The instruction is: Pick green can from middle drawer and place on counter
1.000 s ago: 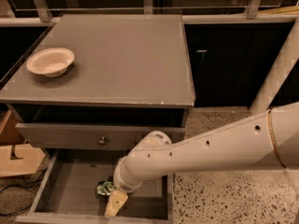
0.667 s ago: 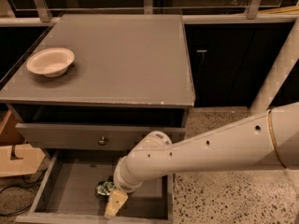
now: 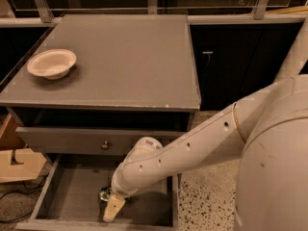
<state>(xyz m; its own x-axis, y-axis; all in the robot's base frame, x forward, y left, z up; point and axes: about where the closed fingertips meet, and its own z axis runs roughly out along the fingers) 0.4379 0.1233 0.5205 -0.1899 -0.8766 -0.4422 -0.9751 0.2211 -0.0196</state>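
gripper point(image 3: 112, 207) cream, low in flat grey middle drawer point(image 3: 72, 196) | shiny green can point(image 3: 104, 195) just beside | nothing grasped

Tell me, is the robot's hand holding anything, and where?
No, nothing. The hand is down in the open drawer, right beside the green can, but it is open and empty.
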